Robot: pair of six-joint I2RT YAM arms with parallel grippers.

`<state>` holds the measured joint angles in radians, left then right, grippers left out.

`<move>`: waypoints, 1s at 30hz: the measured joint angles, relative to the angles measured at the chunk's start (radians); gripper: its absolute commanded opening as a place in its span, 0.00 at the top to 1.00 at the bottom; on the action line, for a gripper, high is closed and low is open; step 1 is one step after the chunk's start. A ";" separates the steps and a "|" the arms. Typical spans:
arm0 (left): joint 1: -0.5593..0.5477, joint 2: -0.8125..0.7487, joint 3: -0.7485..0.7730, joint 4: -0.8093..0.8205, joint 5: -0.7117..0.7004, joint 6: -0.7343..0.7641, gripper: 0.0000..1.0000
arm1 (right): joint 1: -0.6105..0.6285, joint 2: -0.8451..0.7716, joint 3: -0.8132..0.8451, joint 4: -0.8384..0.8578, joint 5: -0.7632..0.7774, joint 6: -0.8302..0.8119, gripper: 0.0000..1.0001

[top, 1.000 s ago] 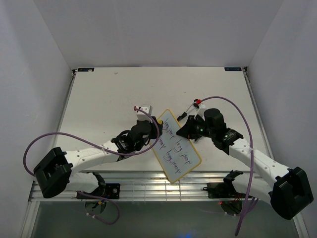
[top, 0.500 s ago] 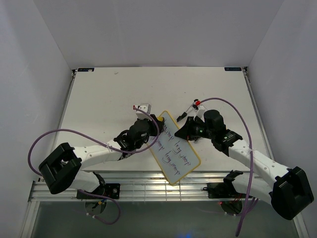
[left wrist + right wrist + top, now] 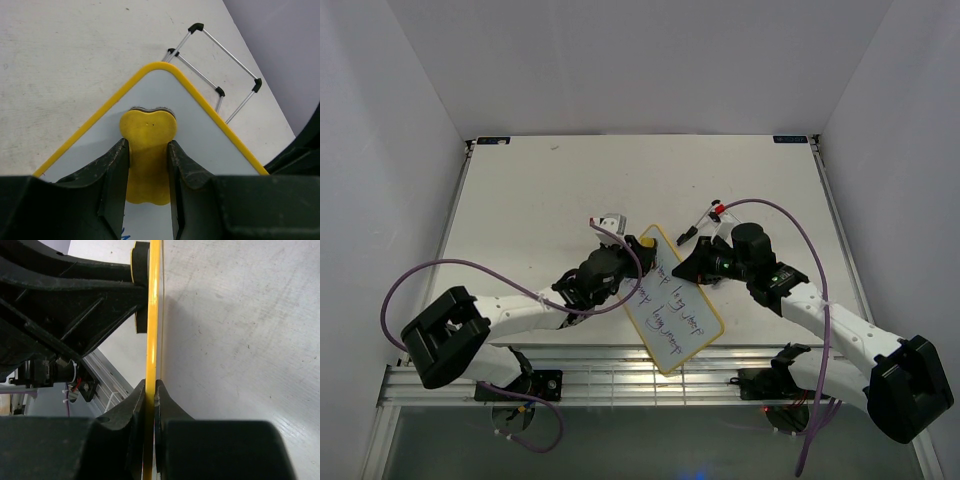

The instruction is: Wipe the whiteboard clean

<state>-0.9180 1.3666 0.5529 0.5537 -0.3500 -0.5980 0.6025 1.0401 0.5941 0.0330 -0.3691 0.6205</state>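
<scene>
The whiteboard [image 3: 675,305], white with a thin yellow frame and dark blue handwriting, is held tilted above the table's near middle. My right gripper [image 3: 698,268] is shut on its right edge; in the right wrist view the yellow frame [image 3: 151,330] runs edge-on between the jaws. My left gripper [image 3: 632,258] is shut on the yellow peanut-shaped eraser [image 3: 147,155], which presses on the board's far corner [image 3: 165,67]. The eraser also shows in the top view [image 3: 645,243]. Most of the writing lies below the eraser.
A thin metal wire stand with black ends [image 3: 220,67] lies on the table past the board's corner, also seen in the top view [image 3: 705,215]. A small grey camera is mounted on the left gripper. A slotted metal rail [image 3: 620,375] runs along the near edge.
My left gripper with the eraser has shifted slightly toward the board's far corner. The board and right gripper have stayed nearly still.
</scene>
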 measured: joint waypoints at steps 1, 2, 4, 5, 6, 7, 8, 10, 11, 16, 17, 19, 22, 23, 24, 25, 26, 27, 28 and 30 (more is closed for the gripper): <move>-0.011 0.000 0.000 0.003 0.000 0.004 0.75 | 0.000 0.000 -0.002 0.000 -0.001 0.002 0.92; -0.021 0.000 0.000 0.006 -0.001 0.006 0.75 | 0.000 0.000 -0.002 -0.001 -0.002 0.003 0.92; -0.045 0.000 0.000 0.013 -0.004 0.012 0.75 | 0.000 0.000 -0.002 -0.001 -0.001 0.004 0.92; -0.054 0.000 0.000 0.016 -0.005 0.015 0.75 | 0.000 0.000 -0.002 -0.001 -0.001 0.005 0.92; -0.058 0.000 0.000 0.017 -0.006 0.018 0.75 | 0.000 0.000 -0.002 -0.001 -0.001 0.005 0.92; -0.065 0.000 0.001 0.018 -0.008 0.023 0.75 | 0.000 0.000 -0.002 -0.001 0.000 0.005 0.92; -0.068 0.000 0.002 0.019 -0.011 0.025 0.75 | 0.000 0.000 -0.002 -0.001 0.000 0.005 0.92; -0.072 0.000 0.002 0.019 -0.022 0.027 0.77 | 0.000 0.000 -0.002 0.000 0.000 0.005 0.92; -0.073 0.000 0.005 0.013 -0.027 0.026 0.78 | 0.000 0.000 -0.002 0.000 0.000 0.005 0.92; -0.028 0.000 0.035 -0.041 -0.018 0.007 0.80 | 0.000 0.000 -0.002 0.004 0.005 0.005 0.92; -0.013 0.000 0.037 -0.047 -0.017 0.005 0.80 | 0.000 0.000 -0.002 0.006 0.004 0.005 0.92; 0.014 0.000 0.037 -0.057 -0.018 0.000 0.80 | 0.001 0.000 -0.002 0.009 0.001 0.005 0.92; 0.056 0.002 0.037 -0.071 -0.011 -0.007 0.80 | 0.002 0.000 -0.002 0.014 -0.001 0.005 0.92; 0.069 0.003 0.037 -0.076 -0.005 -0.012 0.80 | 0.002 0.000 -0.002 0.015 -0.001 0.005 0.92; 0.079 0.004 0.037 -0.079 -0.002 -0.016 0.79 | 0.002 0.000 -0.002 0.016 -0.001 0.005 0.92; 0.085 0.004 0.037 -0.083 0.001 -0.020 0.80 | 0.002 0.000 -0.002 0.018 -0.001 0.005 0.92; 0.089 0.004 0.037 -0.084 0.003 -0.023 0.80 | 0.002 0.000 -0.002 0.020 -0.001 0.005 0.92; 0.092 0.005 0.037 -0.083 0.008 -0.026 0.80 | 0.002 0.000 -0.002 0.021 -0.001 0.005 0.92; 0.094 0.005 0.037 -0.083 0.014 -0.030 0.81 | 0.002 0.000 -0.002 0.022 -0.001 0.005 0.92; 0.095 0.005 0.032 -0.077 0.026 -0.036 0.82 | 0.002 0.000 -0.002 0.022 -0.001 0.008 0.92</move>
<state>-0.8230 1.3712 0.5854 0.4767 -0.3237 -0.6338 0.6048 1.0401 0.5919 0.0547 -0.3702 0.6289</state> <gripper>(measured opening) 0.424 0.111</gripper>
